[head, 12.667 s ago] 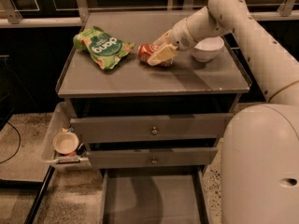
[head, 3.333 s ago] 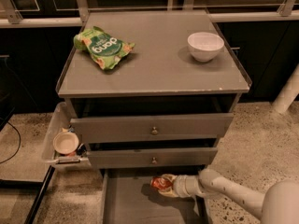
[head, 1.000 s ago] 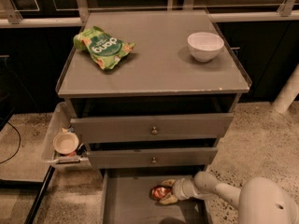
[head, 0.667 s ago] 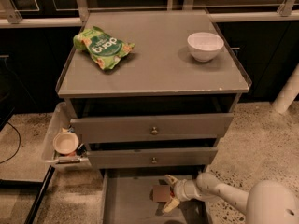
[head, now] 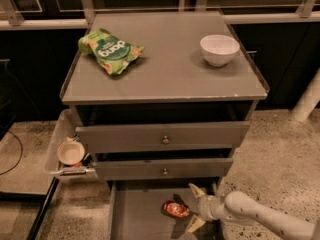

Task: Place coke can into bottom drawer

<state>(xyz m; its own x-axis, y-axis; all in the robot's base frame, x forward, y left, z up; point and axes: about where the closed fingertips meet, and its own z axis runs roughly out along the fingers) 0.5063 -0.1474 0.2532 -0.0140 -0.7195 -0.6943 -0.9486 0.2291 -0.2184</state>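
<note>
The coke can (head: 174, 209) lies on its side on the floor of the open bottom drawer (head: 137, 219), near the drawer's right half. My gripper (head: 195, 207) is just to the right of the can, low inside the drawer, with its two pale fingers spread apart, one above and one below. The fingers do not hold the can; it rests on the drawer floor beside them. My white arm runs off to the lower right.
On the cabinet top (head: 165, 69) lie a green snack bag (head: 110, 50) and a white bowl (head: 219, 49). Two shut drawer fronts with brass knobs (head: 165, 140) sit above the open drawer. A side tray at the left holds a small cup (head: 70, 152).
The gripper carried the can from the cabinet top down into the bottom drawer. In the last second its fingers opened and the can came to rest on the drawer floor.
</note>
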